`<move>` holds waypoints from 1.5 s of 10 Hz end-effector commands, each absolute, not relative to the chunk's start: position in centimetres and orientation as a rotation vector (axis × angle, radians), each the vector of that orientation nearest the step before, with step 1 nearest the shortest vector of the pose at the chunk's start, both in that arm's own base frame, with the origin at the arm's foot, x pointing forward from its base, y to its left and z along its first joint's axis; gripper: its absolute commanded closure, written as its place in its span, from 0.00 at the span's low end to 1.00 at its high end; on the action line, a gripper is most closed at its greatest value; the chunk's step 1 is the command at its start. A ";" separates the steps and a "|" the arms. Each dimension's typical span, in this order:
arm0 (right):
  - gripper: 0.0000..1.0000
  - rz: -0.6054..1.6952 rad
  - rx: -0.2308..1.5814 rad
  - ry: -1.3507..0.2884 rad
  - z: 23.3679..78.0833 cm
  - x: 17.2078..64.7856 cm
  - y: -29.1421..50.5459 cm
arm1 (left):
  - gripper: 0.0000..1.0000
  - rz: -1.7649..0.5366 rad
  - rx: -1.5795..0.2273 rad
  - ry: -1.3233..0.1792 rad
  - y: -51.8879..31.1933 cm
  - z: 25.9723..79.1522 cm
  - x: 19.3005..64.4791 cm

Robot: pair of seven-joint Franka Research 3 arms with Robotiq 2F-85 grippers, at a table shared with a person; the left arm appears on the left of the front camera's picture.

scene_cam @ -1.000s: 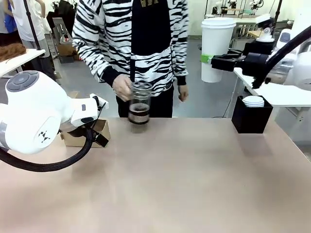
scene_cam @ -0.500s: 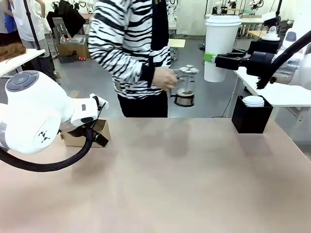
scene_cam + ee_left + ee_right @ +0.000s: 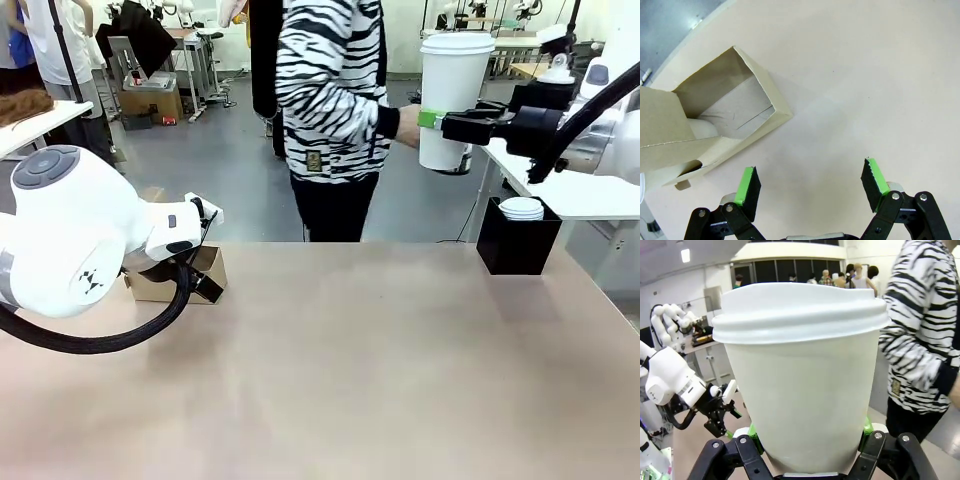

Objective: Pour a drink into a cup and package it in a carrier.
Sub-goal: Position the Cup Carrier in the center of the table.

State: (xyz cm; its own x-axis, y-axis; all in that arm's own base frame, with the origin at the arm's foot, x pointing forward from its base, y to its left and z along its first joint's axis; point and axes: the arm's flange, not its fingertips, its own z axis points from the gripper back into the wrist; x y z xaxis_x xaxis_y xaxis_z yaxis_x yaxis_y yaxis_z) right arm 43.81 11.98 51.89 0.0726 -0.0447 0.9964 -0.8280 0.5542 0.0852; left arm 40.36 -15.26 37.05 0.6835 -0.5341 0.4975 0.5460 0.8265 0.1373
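1. The right hand (image 3: 810, 432) is clenched round the lower body of the white lidded cup (image 3: 450, 95). It holds the cup upright and high, past the far right edge of the desk (image 3: 380, 370). Gripping low leaves the lid and upper wall free, which probably suits someone working at the top.
2. The person's hand (image 3: 406, 125) is at the cup's left side, level with the green pad. Whether it touches the cup or is just beside it cannot be told. The cup appears to be held out there so the person at the far side can reach it.
3. The lid hides the inside, so whether any drink has been poured cannot be told.
4. The left hand (image 3: 812, 180) is released, with its jaws spread wide and grasping nothing. It points down at bare desk just beside the carrier (image 3: 730, 75).
5. The carrier lies on the desk at the far left, partly behind the left arm, with one open slot facing up. It holds only one cup, so the packaging step is not yet done.
6. The left hand looks parked there to steady the carrier when the cup arrives.
7. The black box (image 3: 515, 250) topped with white lids (image 3: 521, 208) stands at the far right, below the raised cup.
8. The cup must cross to the left, where any tilt risks a spill.
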 end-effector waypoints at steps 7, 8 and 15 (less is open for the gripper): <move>0.20 0.695 0.819 -1.393 52.3 43.7 12.0 | 0.00 -0.486 -0.010 -0.498 -15.6 42.4 41.1; 0.20 0.695 0.819 -1.393 52.3 43.7 12.0 | 0.00 -0.446 -0.001 -0.455 -15.4 44.3 41.0; 0.20 0.695 0.819 -1.393 52.3 43.7 12.0 | 0.00 -0.188 0.041 -0.385 -14.0 56.2 46.3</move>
State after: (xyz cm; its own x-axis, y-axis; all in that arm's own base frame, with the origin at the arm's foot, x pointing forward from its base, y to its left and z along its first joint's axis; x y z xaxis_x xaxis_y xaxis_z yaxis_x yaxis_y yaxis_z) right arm 43.82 11.92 51.91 0.0717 -0.0436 0.9965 -0.8271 0.5558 0.0838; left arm 43.74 -13.43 56.44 0.8906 -0.2278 0.3937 0.2231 0.9730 0.0584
